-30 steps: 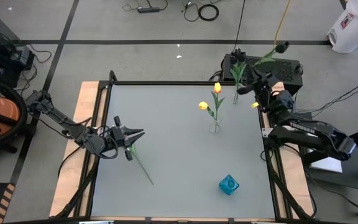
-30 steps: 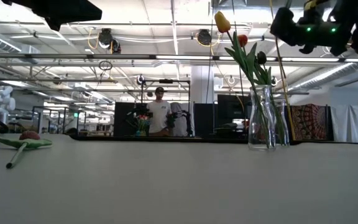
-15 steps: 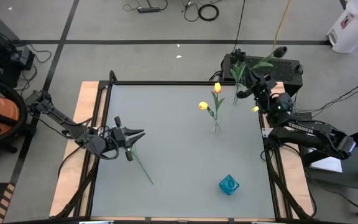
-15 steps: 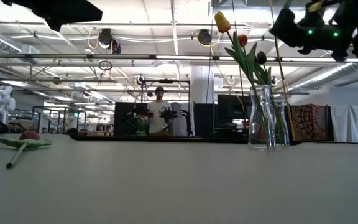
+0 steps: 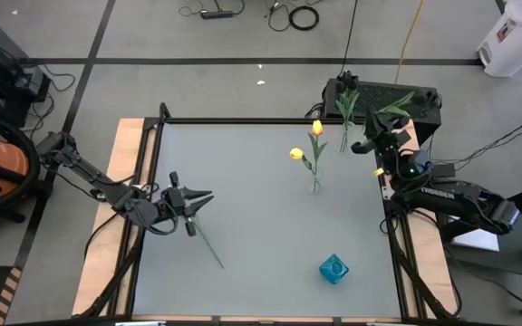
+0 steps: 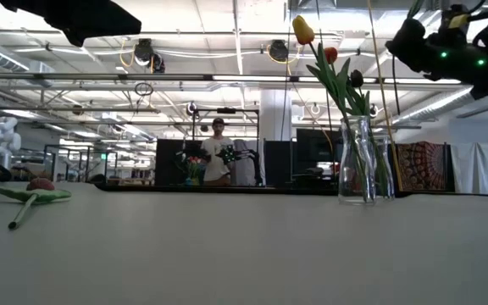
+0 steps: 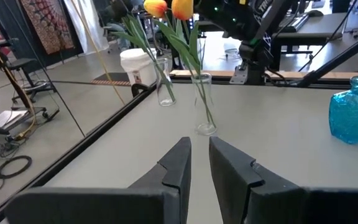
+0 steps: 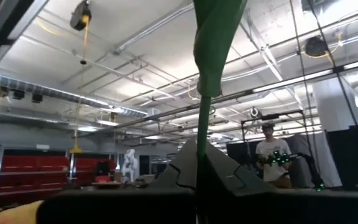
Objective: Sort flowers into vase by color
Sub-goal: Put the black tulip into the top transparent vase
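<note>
A pinkish-red tulip [image 5: 205, 239] lies flat on the table at the left, and its head and leaves show in the low view [image 6: 34, 191]. My left gripper [image 5: 208, 194] hovers above its head end, empty, with its fingers almost together [image 7: 199, 160]. My right gripper [image 5: 367, 143] is raised over the table's far right corner. It is shut on a tulip whose green leaves [image 5: 393, 100] reach past the table edge; its head does not show plainly. A clear vase [image 5: 314, 186] holds yellow tulips [image 5: 316, 128]. A second clear vase [image 5: 343, 145] stands behind it with green stems. My right gripper pinches the tulip's green stem [image 8: 205, 118] between its two fingers. The fingers point toward the table's far side and slant upward. The stem and a leaf run out past the fingertips. The tulip is lifted clear of the table.
A blue glass vase [image 5: 333, 268] stands near the front right. In the low view the two clear vases [image 6: 358, 161] overlap. A dark box-shaped case sits beyond the far right corner. A person [image 6: 217, 161] stands far behind the table. The table's middle [image 5: 261, 217] is bare.
My right gripper has gone toward the table's right edge and a little toward the near edge with the tulip. The tulip's top end has swung in and now lies lower over the dark case.
</note>
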Available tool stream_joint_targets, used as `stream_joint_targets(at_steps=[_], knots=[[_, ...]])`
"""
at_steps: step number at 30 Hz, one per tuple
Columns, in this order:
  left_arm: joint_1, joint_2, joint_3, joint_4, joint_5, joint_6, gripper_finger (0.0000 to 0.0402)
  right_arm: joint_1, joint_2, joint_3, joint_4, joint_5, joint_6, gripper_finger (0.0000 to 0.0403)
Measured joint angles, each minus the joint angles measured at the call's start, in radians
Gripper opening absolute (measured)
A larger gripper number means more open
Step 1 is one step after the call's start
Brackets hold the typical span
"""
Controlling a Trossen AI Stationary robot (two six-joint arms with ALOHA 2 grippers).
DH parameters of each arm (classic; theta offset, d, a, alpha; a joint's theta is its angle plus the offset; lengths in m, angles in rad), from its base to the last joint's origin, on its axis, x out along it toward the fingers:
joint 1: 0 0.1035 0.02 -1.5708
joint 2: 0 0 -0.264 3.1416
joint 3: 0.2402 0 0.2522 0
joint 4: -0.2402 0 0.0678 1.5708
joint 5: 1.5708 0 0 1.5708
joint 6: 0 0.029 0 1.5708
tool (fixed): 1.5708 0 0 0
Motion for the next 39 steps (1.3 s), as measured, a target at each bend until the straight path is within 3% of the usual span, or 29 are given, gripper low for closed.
stream_joint_targets(at_steps=[9,17,39], knots=[[0.0,0.001,0.0,0.002,-0.001,0.001,0.0066,-0.051,0.085,0.054,0.01,0.002,0.04,0.0],[0.0,0.0,0.0,0.001,-0.008,0.001,0.0066,-0.065,0.217,0.055,0.158,0.02,0.085,0.0],[0.0,0.0,0.0,0.001,-0.007,0.0,0.0066,-0.068,0.405,0.118,0.159,0.055,0.086,0.0]])
